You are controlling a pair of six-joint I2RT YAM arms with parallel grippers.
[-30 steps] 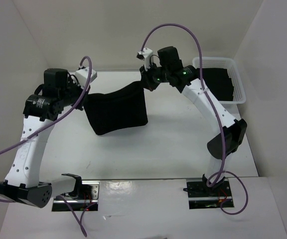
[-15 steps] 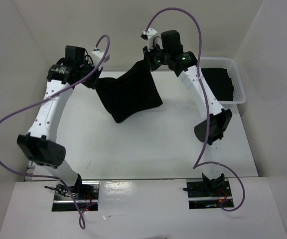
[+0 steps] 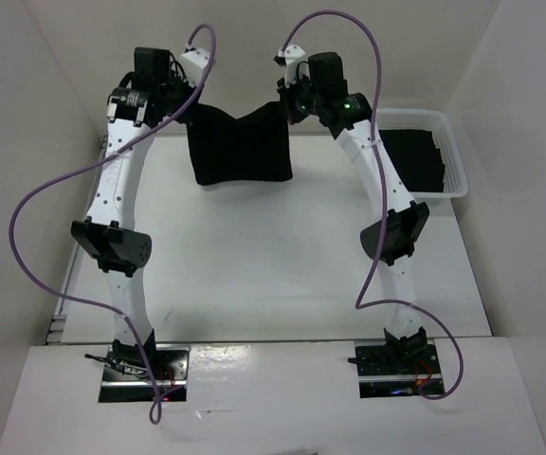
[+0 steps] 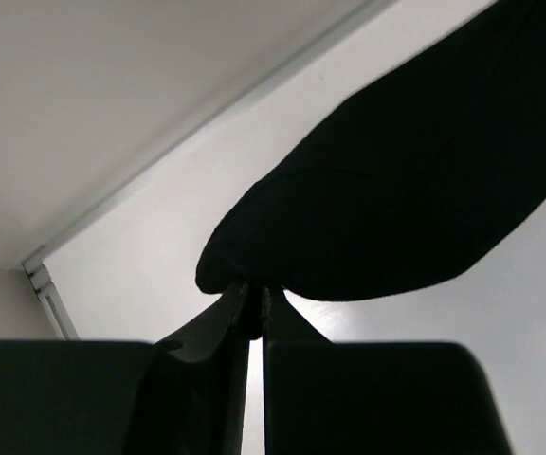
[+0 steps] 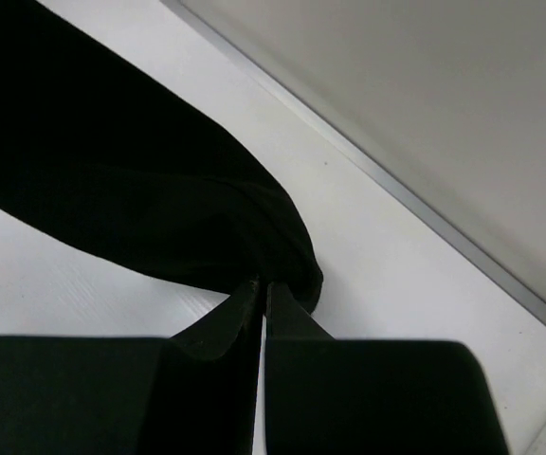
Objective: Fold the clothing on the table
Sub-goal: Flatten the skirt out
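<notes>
The clothing (image 3: 240, 150), plain black fabric, hangs stretched between both grippers above the far part of the table (image 3: 273, 265), sagging slightly in its top middle. My left gripper (image 3: 186, 107) is shut on its upper left corner; in the left wrist view the jaws (image 4: 255, 301) pinch the cloth's edge (image 4: 396, 209). My right gripper (image 3: 287, 106) is shut on the upper right corner; the right wrist view shows its jaws (image 5: 263, 290) closed on the cloth (image 5: 131, 190). Its lower edge hangs just over or on the tabletop; which one cannot be told.
A white lattice basket (image 3: 455, 161) holding dark cloth stands at the back right of the table. White walls close in the left, back and right sides. A grey rail (image 5: 415, 204) runs along the table's far edge. Both arms reach far forward.
Both grippers have carried the clothing away from the bases toward the back wall, and it now hangs level but narrower between them. The left arm has stretched out much further.
</notes>
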